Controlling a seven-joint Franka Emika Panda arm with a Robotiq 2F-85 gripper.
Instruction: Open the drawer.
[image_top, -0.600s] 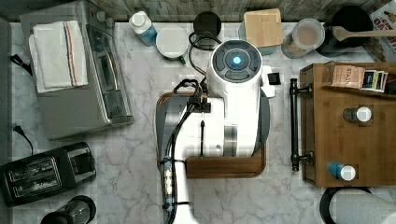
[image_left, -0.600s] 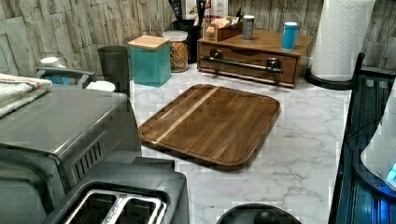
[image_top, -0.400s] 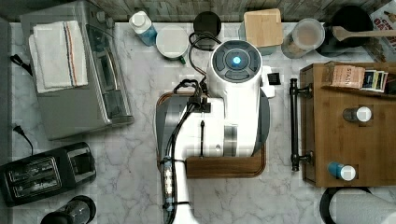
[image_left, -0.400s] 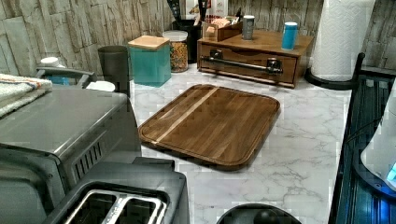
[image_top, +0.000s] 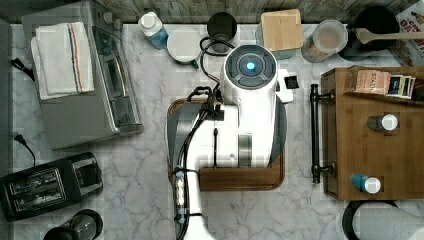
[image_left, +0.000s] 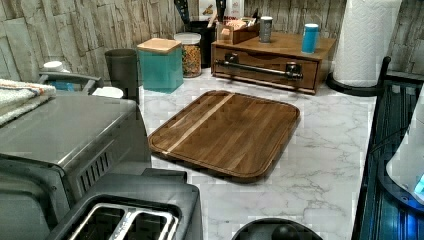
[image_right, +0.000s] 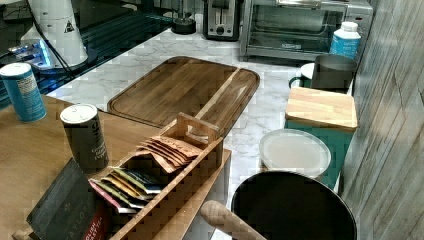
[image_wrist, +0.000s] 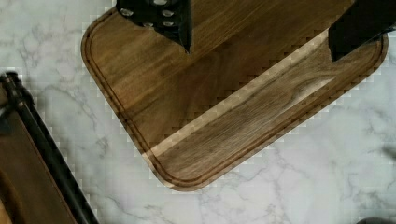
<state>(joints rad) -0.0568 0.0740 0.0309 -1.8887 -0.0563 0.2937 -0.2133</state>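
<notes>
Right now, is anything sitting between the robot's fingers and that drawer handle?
Nothing visible. The fingers hang open above the cutting board; only bare marble counter separates the board from the drawer handle.

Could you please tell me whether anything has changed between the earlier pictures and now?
Nothing has visibly changed. The arm sits over the cutting board just as before, and the gripper hangs open above the board, holding nothing. The drawer is shut as it was, its black bar handle untouched, and the things on the counter keep their places.
</notes>
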